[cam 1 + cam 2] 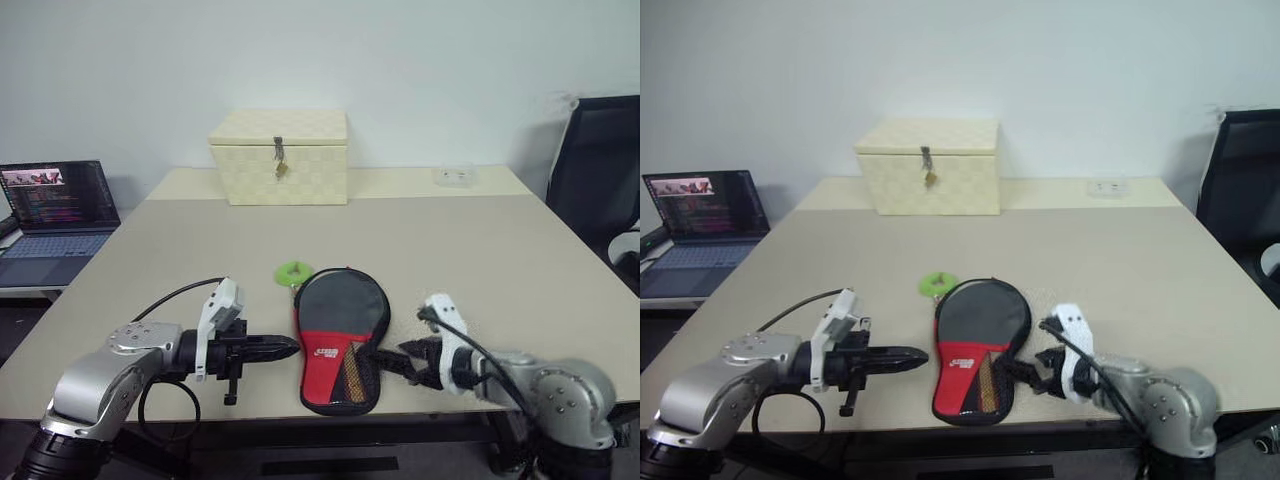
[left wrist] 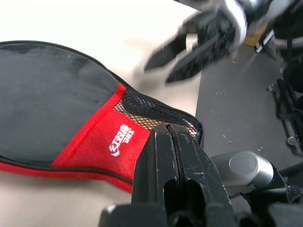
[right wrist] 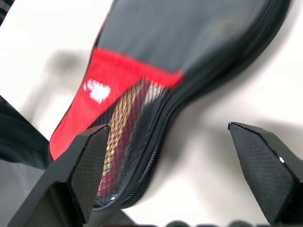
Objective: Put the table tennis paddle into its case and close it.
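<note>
Case flat at the surface's near edge.
The case (image 1: 338, 338) runs near-to-far, round end toward the far edge, mesh end nearest; left gripper (image 1: 284, 348) jaws closed, right gripper (image 3: 182, 175) jaws spread, empty.

the left arm reaches in from the left, its pincer (image 1: 280, 349) pointing sideways toward the right with both black fingers pressed together, empty. the right arm comes in from the right, its pincer (image 3: 177, 165) aimed toward the left one, fingers spread wide apart with nothing between them. the two pincers stay apart.
</note>
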Controlling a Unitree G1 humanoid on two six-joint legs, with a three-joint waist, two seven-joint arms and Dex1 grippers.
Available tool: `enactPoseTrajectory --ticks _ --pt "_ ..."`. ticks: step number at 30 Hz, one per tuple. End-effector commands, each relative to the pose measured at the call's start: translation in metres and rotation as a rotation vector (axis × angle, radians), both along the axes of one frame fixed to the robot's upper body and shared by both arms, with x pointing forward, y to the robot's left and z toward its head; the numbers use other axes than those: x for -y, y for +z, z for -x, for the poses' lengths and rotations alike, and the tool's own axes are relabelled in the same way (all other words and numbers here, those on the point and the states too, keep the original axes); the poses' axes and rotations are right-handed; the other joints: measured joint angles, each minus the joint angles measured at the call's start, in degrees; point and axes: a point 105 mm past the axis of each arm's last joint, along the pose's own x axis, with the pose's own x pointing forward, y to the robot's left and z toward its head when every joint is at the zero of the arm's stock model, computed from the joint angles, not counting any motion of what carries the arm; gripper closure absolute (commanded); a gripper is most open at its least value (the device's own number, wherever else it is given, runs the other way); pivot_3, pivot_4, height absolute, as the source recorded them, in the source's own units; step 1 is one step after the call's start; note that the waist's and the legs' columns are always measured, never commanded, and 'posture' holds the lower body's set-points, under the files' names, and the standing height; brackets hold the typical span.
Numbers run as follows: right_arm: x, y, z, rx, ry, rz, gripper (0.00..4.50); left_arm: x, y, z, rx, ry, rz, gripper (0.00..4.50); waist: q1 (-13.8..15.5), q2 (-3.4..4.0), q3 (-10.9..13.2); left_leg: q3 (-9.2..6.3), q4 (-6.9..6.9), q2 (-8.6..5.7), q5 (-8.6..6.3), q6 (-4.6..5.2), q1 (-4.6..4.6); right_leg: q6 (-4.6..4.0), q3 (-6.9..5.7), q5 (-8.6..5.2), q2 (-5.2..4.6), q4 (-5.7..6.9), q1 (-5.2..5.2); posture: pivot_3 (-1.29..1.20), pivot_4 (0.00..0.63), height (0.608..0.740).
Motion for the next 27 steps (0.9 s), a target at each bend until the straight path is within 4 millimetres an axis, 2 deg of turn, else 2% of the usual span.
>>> enactPoseTrajectory --ticks 1,4,6,8,11,14,17,20,27 --pt "-0.029 0.043 0.000 0.171 0.217 -0.063 0.04 -0.002 0.010 -0.003 0.050 0.046 0.035 4.50 -0.01 -0.01 0.01 0.00 -0.01 0.03 0.00 0.00 0.00 0.00 0.00 0.00 0.05 0.01 -0.01 0.00 0.150 0.740" --pt "-0.047 0.059 -0.020 0.258 0.236 -0.094 0.04 -0.005 0.011 -0.005 0.049 0.097 0.059 4.50 0.08 -0.03 -0.01 -0.01 -0.01 0.09 0.00 0.00 -0.01 -0.02 -0.02 -0.01 0.13 0.00 0.01 0.00 0.150 0.740" --pt "-0.063 0.059 -0.034 0.294 0.241 -0.095 0.04 -0.007 0.010 -0.007 0.039 0.142 0.072 4.50 0.13 -0.03 -0.01 0.00 -0.01 0.10 0.00 0.00 -0.01 -0.02 -0.02 -0.01 0.14 0.00 0.01 0.00 0.150 0.740" --pt "-0.076 0.055 -0.044 0.321 0.246 -0.091 0.04 -0.009 0.009 -0.009 0.029 0.173 0.081 4.50 0.19 -0.03 -0.01 -0.02 0.00 0.09 0.00 0.00 -0.05 -0.03 0.00 -0.01 0.14 0.00 0.00 0.00 0.150 0.740" --pt "-0.099 0.038 -0.063 0.337 0.247 -0.069 0.04 -0.013 0.007 -0.014 0.033 0.239 0.092 4.50 0.24 -0.04 -0.01 -0.08 0.03 0.07 0.00 0.00 -0.12 -0.28 -0.02 0.14 0.11 0.00 -0.03 0.00 0.150 0.740" --pt "-0.108 0.024 -0.074 0.341 0.246 -0.044 0.04 -0.017 0.005 -0.022 0.051 0.297 0.085 4.50 0.26 -0.04 -0.01 -0.12 0.07 0.07 0.00 -0.01 -0.16 -0.31 -0.06 0.16 0.11 0.04 -0.07 0.00 0.150 0.740" --pt "-0.107 0.006 -0.084 0.331 0.218 -0.009 0.00 -0.023 0.002 -0.037 0.088 0.373 0.059 3.93 0.68 -0.04 -0.01 -0.16 0.09 0.05 0.00 -0.01 -0.17 -0.33 -0.07 0.18 0.09 0.04 -0.07 0.00 0.150 0.740" --pt "-0.099 -0.005 -0.087 0.320 0.186 0.012 0.00 -0.031 0.002 -0.060 0.133 0.474 0.027 2.82 1.09 -0.04 -0.01 -0.16 0.14 0.03 0.00 -0.02 -0.20 -0.34 -0.13 0.19 0.09 0.06 -0.07 0.00 0.150 0.740" --pt "-0.094 -0.010 -0.083 0.301 0.129 -0.004 0.00 -0.041 0.012 -0.117 0.212 0.629 -0.012 0.26 1.60 -0.05 -0.01 -0.14 0.16 0.04 0.00 -0.02 -0.24 -0.36 -0.23 0.22 0.11 0.09 -0.12 0.00 0.150 0.740"
